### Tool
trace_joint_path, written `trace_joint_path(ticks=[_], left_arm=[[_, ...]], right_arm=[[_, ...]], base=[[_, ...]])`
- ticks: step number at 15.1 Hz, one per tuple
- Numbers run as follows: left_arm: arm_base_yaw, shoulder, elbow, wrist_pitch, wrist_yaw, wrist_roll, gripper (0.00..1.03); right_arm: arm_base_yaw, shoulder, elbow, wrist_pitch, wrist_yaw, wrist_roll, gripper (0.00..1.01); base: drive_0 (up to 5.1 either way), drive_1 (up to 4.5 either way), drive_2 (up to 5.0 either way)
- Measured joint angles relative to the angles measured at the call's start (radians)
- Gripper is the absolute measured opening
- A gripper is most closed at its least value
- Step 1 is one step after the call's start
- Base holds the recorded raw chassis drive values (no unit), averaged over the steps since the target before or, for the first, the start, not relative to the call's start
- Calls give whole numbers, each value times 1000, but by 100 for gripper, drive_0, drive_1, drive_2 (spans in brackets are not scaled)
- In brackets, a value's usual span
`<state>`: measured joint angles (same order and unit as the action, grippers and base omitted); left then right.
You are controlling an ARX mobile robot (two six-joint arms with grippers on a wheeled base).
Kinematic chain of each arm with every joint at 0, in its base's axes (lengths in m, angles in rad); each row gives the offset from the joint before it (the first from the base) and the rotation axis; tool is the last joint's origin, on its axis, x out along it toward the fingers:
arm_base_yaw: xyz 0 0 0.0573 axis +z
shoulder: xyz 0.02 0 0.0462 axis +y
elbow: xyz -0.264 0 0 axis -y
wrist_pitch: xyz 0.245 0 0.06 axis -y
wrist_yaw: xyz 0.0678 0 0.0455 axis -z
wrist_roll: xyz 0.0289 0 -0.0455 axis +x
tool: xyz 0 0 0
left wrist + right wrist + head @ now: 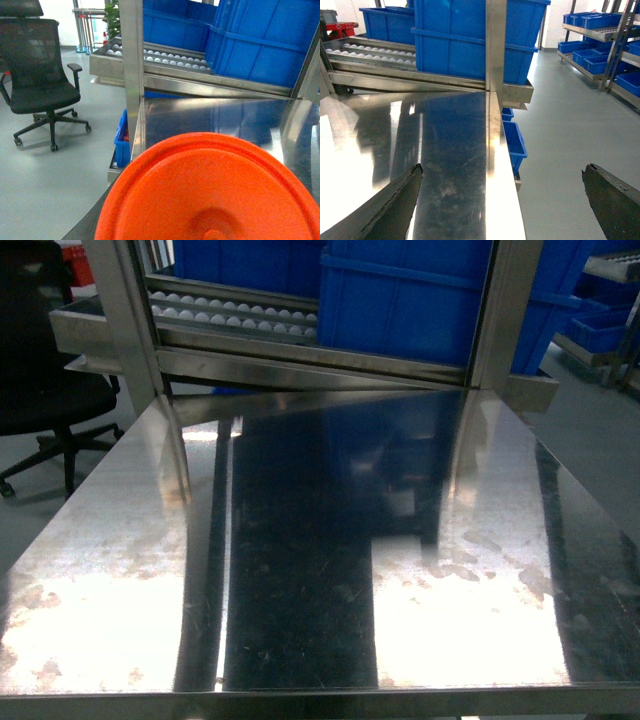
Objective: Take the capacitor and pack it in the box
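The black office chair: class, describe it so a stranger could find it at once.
Start at the shiny steel table and look left past its edge to the grey floor. There stands the black office chair, with mesh back, armrests and a five-star base on castors. Everything else nearby is blue bins or steel racking; it alone is black.

The orange disc (212, 192) fills the bottom of the left wrist view and runs off its lower and right edges, hiding the left gripper, so its jaws cannot be judged; what the disc belongs to cannot be told; the right gripper (502, 200) shows only two dark, worn fingers (395, 205), both cut by the bottom edge; the blue bins (400, 300) are cropped by the top edge in the head view; the office chair (45, 370) runs off the left edge; the steel table (120, 570) has glare washing out its near surface.
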<state>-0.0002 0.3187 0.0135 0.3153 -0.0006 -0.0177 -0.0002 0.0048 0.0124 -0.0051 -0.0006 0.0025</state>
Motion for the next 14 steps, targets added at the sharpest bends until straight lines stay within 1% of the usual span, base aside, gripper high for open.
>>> trace_joint_path(ticks=[2, 5, 6, 7, 8, 9, 10, 14], left_arm=[[0, -98, 0, -95, 0, 0, 44], [0, -143, 0, -141, 0, 0, 44], [0, -182, 2, -194, 0, 0, 44], [0, -273, 0, -328, 3, 0, 44], [0, -310, 0, -315, 0, 0, 44], [0, -309, 5, -311, -3, 2, 44], [0, -309, 0, -331, 0, 3, 44], [0, -309, 0, -322, 0, 3, 44]], right_arm=[[0, 0, 0, 0, 0, 0, 98], [0, 0, 0, 0, 0, 0, 98], [0, 0, 0, 0, 0, 0, 98], [0, 0, 0, 0, 0, 0, 98], [0, 0, 0, 0, 0, 0, 98], [0, 0, 0, 2, -1, 0, 98], [0, 0, 0, 2, 1, 0, 98], [0, 0, 0, 0, 0, 0, 98]], base=[[0, 0, 0], [0, 0, 0], [0, 0, 0], [0, 0, 0], [0, 0, 0], [0, 0, 0], [0, 0, 0], [0, 0, 0]])
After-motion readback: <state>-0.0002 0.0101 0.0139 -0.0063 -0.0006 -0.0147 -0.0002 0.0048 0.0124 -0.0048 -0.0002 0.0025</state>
